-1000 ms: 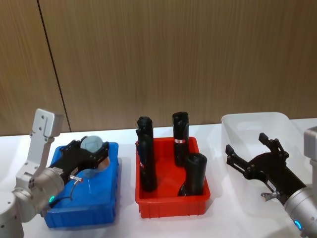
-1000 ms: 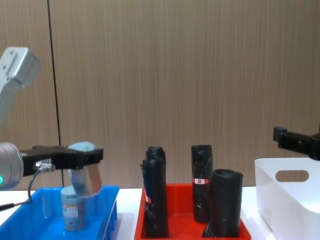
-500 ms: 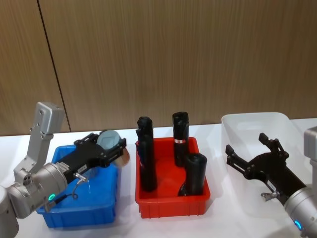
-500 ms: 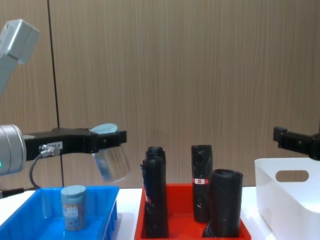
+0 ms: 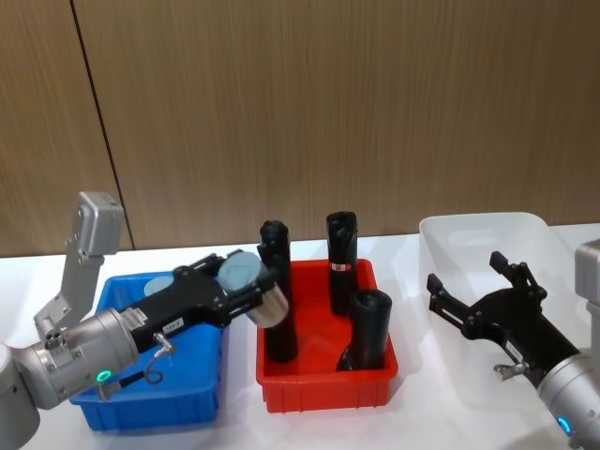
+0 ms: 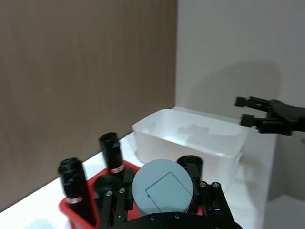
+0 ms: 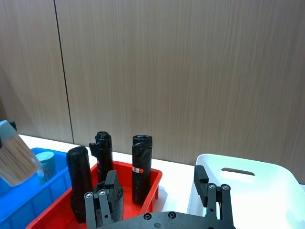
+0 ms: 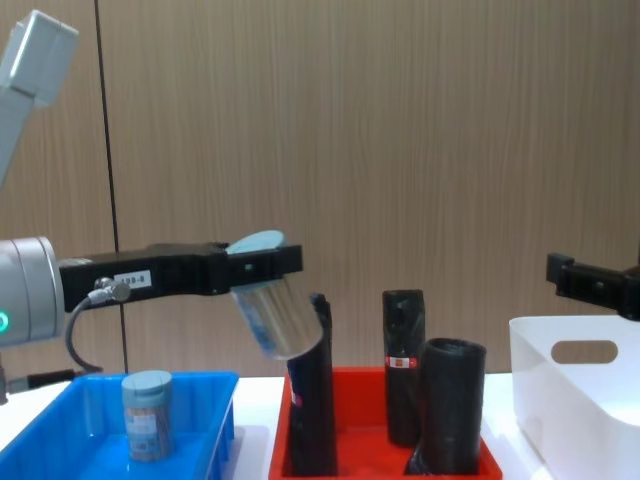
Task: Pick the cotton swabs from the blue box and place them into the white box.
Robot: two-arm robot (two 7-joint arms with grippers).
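Two tubs of cotton swabs in play: the held tub (image 5: 259, 296) is tilted, lid uppermost, in the air over the red bin's (image 5: 323, 384) left edge, clamped in the left gripper (image 5: 242, 281). It sits close to the nearest black roll (image 5: 279, 323); cannot tell if they touch. The second tub (image 8: 147, 415) stands upright in the blue box (image 5: 155, 401), just left of the red bin. White box (image 5: 483, 232) right of the red bin, no tub visible inside it. Right gripper (image 5: 466, 272) hangs with fingers spread, holding nothing, right of the red bin, over the white box's near side. Judgement: nothing delivered yet; this carry is about halfway, with the crossing of the red bin and the release to come, then the second tub. White tabletop (image 5: 241, 398) under the red bin, wood-panelled wall (image 5: 328, 112) behind it
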